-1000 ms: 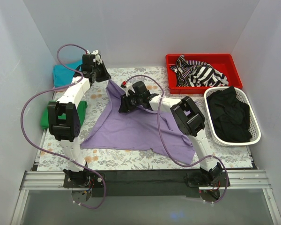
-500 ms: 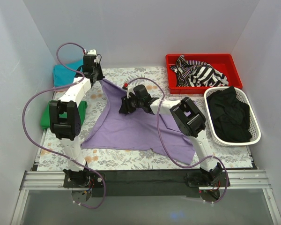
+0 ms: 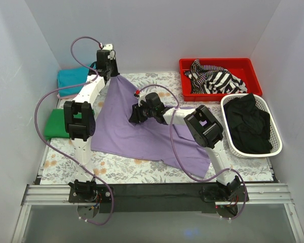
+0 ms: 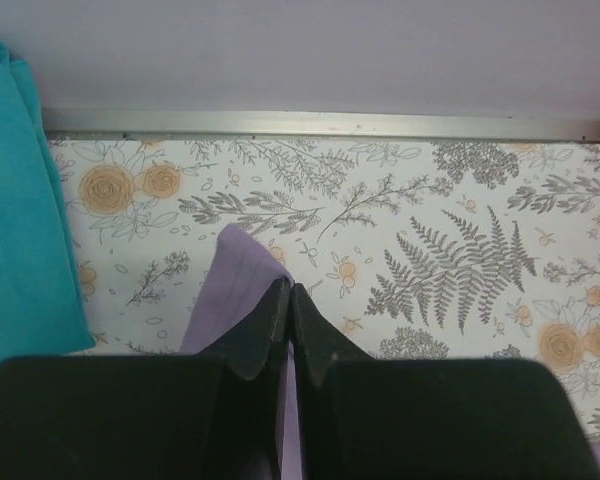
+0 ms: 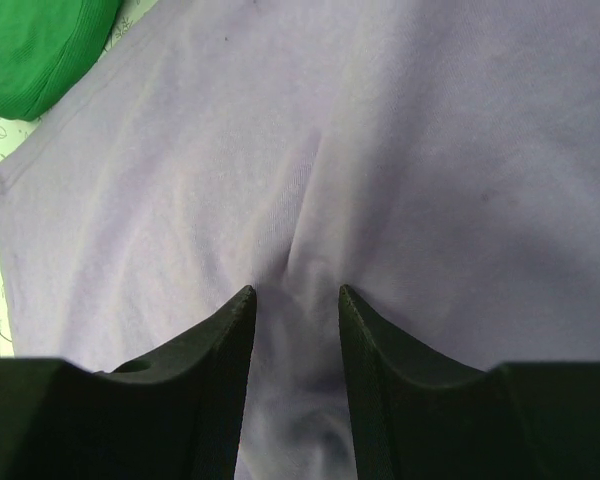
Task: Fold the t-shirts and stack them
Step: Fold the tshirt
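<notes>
By my reading at least three are done: a teal shirt (image 3: 71,78) lies folded on a pink one at the upper left of the counter (image 3: 126,172) and a green shirt (image 3: 55,124) lies folded at the left edge, apart from that stack. The purple shirt (image 3: 142,136) lies mostly open across the middle, its fold hardly begun. The left pincer (image 3: 108,73), pressed together, pinches its far corner at the upper left, while the right pincer (image 3: 135,115) sits mid-cloth, fingers apart astride a pucker; whether it grips I cannot tell.
</notes>
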